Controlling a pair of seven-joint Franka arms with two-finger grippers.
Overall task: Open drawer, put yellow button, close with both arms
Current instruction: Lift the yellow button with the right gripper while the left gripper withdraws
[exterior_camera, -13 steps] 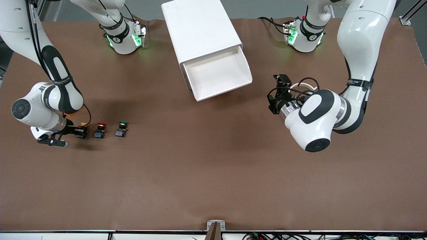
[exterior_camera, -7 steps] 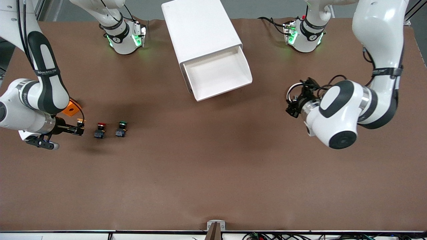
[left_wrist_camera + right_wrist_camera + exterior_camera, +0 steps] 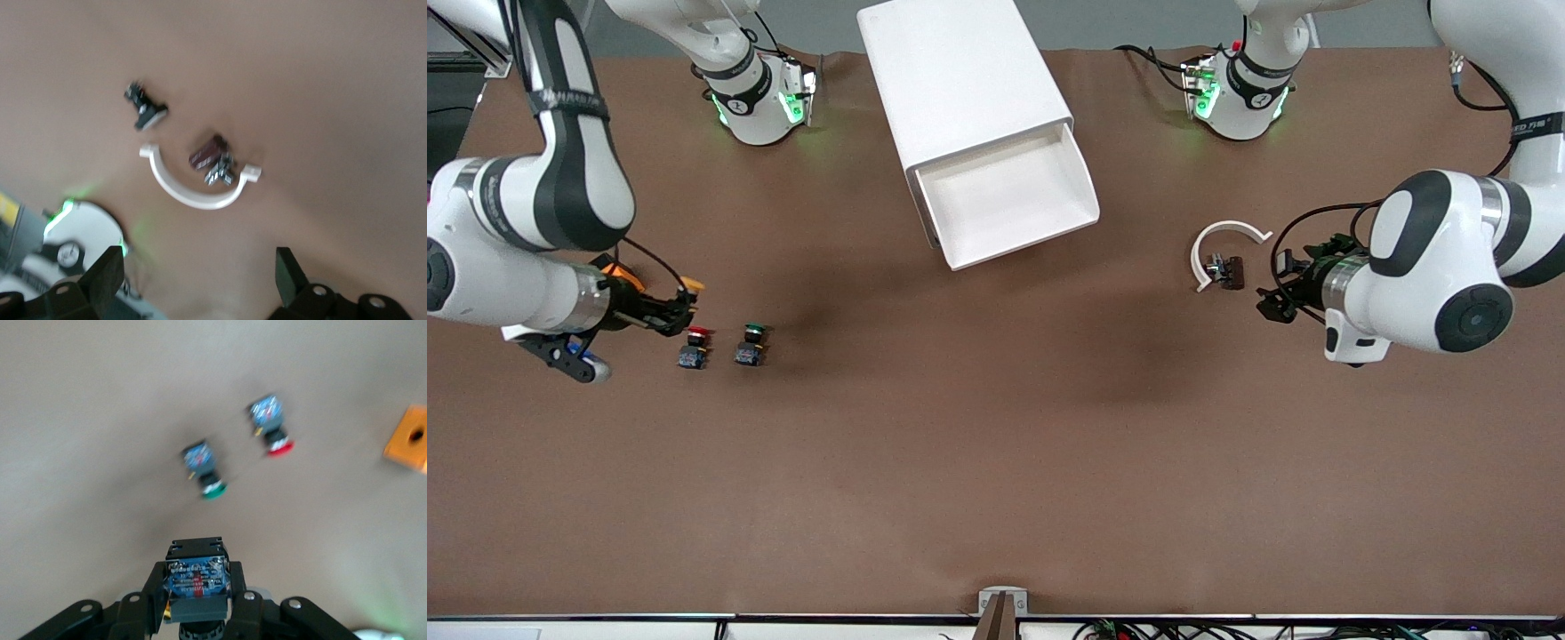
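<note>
**Yellow button lifted at the right arm's end, top drawer standing open**

You cannot see much of the yellow button (image 3: 691,286) from the front camera: only a sliver of yellow-orange cap shows past the right gripper (image 3: 679,311), and the rest is lost among black fingers and cables. The right wrist view gives you its body, black with a blue face and a red mark, pinched between the two fingers (image 3: 152,593); there the cap is hidden. The gripper hangs over the table just beside the red-capped button (image 3: 694,347), with the green-capped button (image 3: 751,344) next along toward the cabinet. An orange block (image 3: 407,440) is cut off at the wrist view's edge.

The drawer (image 3: 1009,197) is pulled out of the white cabinet (image 3: 960,76), its tray bare and pale, and its front edge faces open brown table (image 3: 996,462) with wide room nearer the front camera.

The left gripper (image 3: 1279,300) hovers with its fingers spread wide and nothing between them, near a white curved clip (image 3: 1221,237) and a small dark part (image 3: 1226,270) lying inside its arc. Its fingertips are hard to make out from the front; the left wrist view shows both, well apart.
</note>
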